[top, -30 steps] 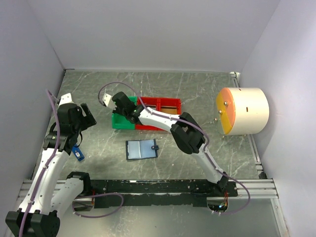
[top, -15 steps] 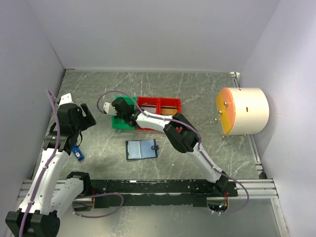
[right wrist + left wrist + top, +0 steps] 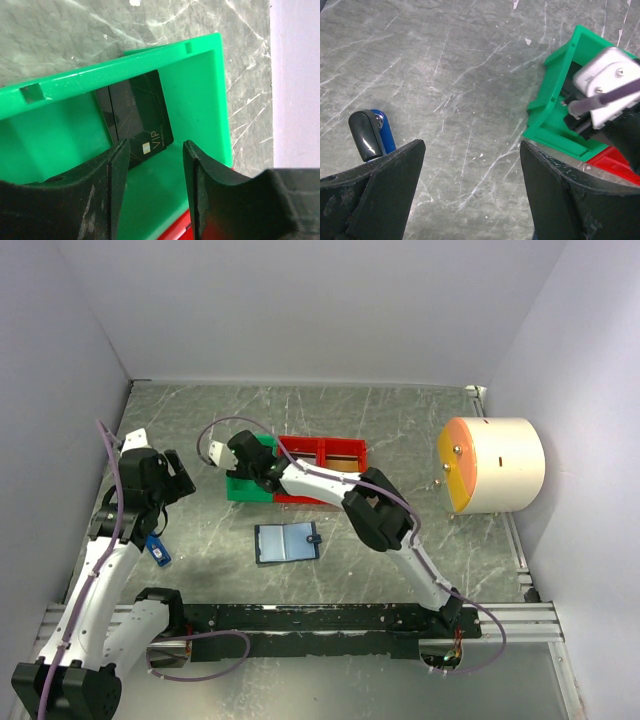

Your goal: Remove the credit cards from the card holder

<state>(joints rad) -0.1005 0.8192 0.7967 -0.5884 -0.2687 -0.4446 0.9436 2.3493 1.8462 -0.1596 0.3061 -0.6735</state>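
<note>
Card holder (image 3: pixel 287 542) lies unfolded on the grey marbled surface (image 3: pixel 400 420) near the front edge, its blue-grey pockets facing up, well apart from both arms. Right end effector (image 3: pixel 155 147) hangs over the green bin (image 3: pixel 200 70), its 2 fingers spread with nothing pinched between them. Below the gap, at least 2 dark credit cards, the top one marked VIP, rest overlapped inside the bin, close against its wall. A red bin (image 3: pixel 322 443) touches the green one on the right in the top view. Left end effector (image 3: pixel 471 145) hovers over bare surface at the left, jaws spread wide and empty. A small blue tag (image 3: pixel 384 131) lies on the surface below, toward its left finger in the wrist view. A white drum (image 3: pixel 500 465) with an orange face stands far right.
</note>
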